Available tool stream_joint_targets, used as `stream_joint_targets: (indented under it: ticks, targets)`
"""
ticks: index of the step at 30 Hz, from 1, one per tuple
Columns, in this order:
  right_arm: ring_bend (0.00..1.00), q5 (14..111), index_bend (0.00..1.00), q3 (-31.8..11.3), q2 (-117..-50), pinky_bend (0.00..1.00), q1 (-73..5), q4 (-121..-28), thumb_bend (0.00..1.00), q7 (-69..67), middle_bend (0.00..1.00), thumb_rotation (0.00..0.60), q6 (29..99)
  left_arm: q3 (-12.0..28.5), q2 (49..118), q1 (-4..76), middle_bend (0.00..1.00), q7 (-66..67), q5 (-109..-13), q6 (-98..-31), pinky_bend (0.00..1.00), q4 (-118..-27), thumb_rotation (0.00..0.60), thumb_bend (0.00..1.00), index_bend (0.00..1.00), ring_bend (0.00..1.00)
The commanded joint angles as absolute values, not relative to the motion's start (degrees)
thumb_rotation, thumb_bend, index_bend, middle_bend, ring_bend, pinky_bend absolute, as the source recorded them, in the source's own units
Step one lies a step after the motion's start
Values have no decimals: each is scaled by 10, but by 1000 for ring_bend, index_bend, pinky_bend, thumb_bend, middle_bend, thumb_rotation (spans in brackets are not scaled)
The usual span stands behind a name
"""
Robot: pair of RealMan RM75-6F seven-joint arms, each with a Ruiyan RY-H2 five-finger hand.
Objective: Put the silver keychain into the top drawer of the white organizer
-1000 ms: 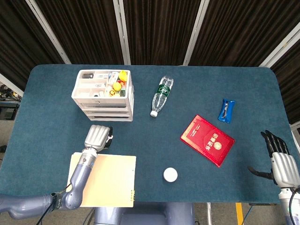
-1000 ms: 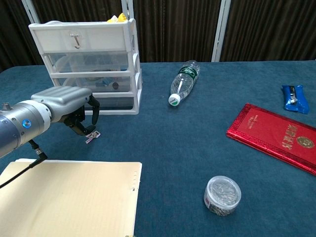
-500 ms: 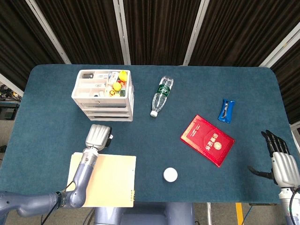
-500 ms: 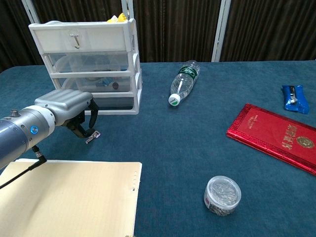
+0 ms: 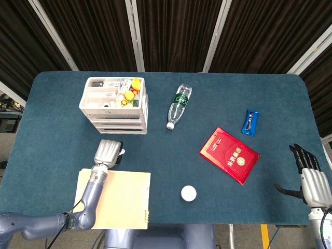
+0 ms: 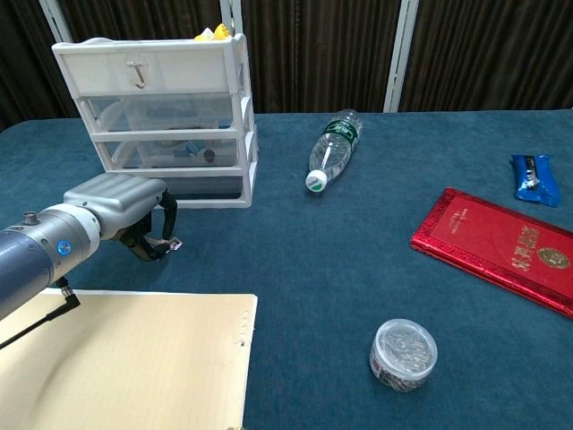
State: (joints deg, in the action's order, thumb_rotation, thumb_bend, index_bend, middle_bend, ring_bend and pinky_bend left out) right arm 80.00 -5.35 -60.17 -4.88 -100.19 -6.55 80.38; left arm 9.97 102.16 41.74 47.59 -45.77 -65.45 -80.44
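Our left hand (image 6: 116,202) has its fingers (image 6: 161,235) curled on the keychain (image 6: 170,243): light, stiff, slippery metal; pinch its ring firmly.

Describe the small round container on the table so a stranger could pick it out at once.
Start at the red booklet lying flat on the right half of the blue table. Come toward the near edge and a little left, onto bare cloth between the booklet and the cream notebook. There sits the small round container: a low clear tub with silvery contents, the only round, upright thing there.
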Motion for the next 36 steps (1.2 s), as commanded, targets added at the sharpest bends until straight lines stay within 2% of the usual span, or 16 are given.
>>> stream_joint_targets:
  ticks: [1, 31, 36]
  targets:
    - [0, 800, 4, -53, -602, 0, -48, -1002, 0, -66, 0, 600, 804, 100, 1025, 418, 1000, 475, -456, -655, 852, -797, 600, 373, 512, 988]
    - [0, 798, 4, -55, -602, 0, -47, -1007, 0, -69, 0, 600, 806, 99, 1068, 424, 1000, 471, -451, -640, 852, -732, 600, 375, 547, 988]
    - [0, 798, 4, -54, -601, 0, -47, -1006, 0, -71, 0, 600, 806, 97, 1073, 421, 1000, 466, -457, -641, 851, -727, 600, 441, 585, 987]
